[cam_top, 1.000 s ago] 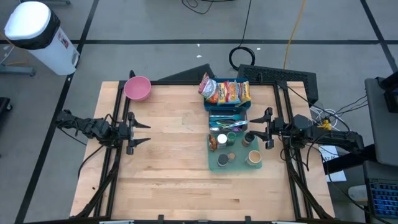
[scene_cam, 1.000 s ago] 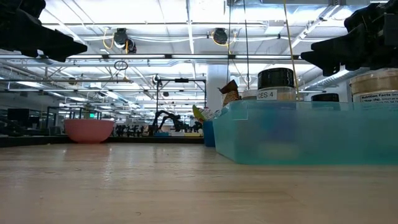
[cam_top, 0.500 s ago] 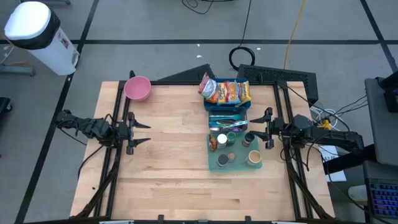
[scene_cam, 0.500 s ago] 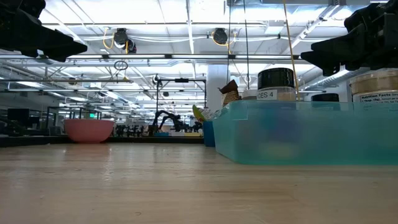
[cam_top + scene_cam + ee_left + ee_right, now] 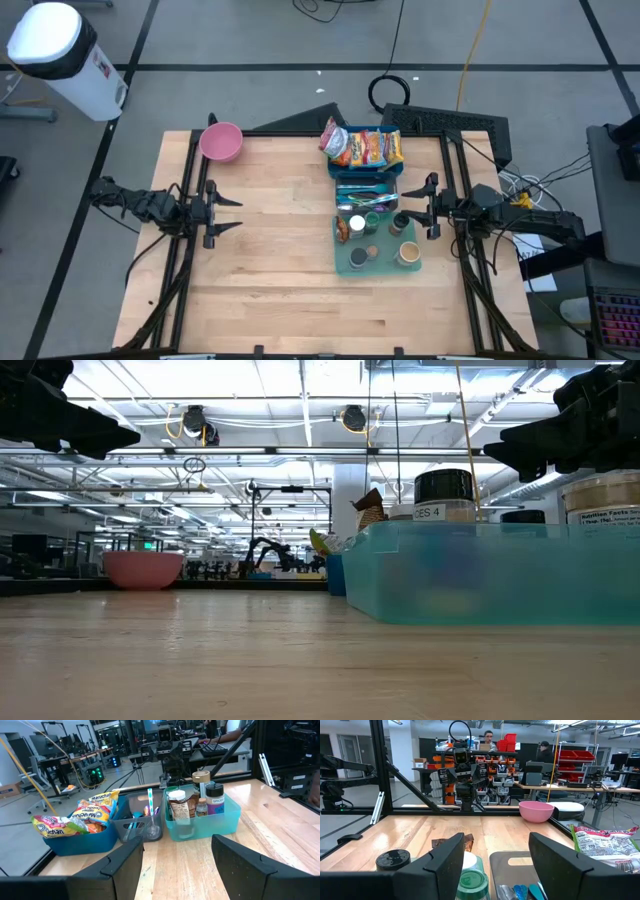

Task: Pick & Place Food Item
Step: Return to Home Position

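1. Nothing has moved between the pictures from a second ago and this one. Both arms sit in the same pose, and every object on the desk [image 5: 280, 270] is where it was.
2. The left pincer [image 5: 232, 212] hangs over the left edge of the desk at mid-frame in the high view, pointing towards the centre. Its own wrist view shows its two fingers spread wide with nothing between them.
3. The right pincer [image 5: 406, 209] mirrors it at the right edge, level with the row of bins. Its tips reach just over the near side of the teal bin [image 5: 200, 827] of jars and bottles. Its fingers are also spread wide and empty.
4. The spoons [image 5: 150, 805] are bunched in the black bin [image 5: 137, 827], handles up. This bin stands between the blue bin [image 5: 75, 845] of Maruchan noodle packets [image 5: 95, 812] and the teal bin, right of centre in the high view.
5. The pink bowl [image 5: 221, 141] sits apart, at the upper-left corner of the desk.
6. No spoon lies loose on the bare wood, so the sorting looks finished.
7. The stillness suggests both arms have already reached their resting pose and the return home is about complete. Nothing seems left to grasp, and neither pincer is touching anything.
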Controlling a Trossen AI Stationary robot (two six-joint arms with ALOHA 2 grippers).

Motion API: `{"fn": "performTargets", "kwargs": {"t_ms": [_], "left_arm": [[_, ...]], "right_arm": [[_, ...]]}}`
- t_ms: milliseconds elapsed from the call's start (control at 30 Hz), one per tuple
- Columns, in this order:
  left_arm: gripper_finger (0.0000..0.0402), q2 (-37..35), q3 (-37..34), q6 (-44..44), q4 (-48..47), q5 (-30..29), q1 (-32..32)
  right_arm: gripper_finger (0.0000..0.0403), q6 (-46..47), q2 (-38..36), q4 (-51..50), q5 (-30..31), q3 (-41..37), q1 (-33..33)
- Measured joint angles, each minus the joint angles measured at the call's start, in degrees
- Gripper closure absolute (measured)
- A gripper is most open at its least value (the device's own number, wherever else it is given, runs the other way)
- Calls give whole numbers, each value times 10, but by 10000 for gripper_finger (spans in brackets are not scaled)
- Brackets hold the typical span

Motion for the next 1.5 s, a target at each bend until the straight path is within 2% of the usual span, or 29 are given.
{"fn": "performTargets", "kwargs": {"t_ms": [1500], "left_arm": [[158,0,0,0,0,0,0]], "right_arm": [[192,0,0,0,0,0,0]]}}
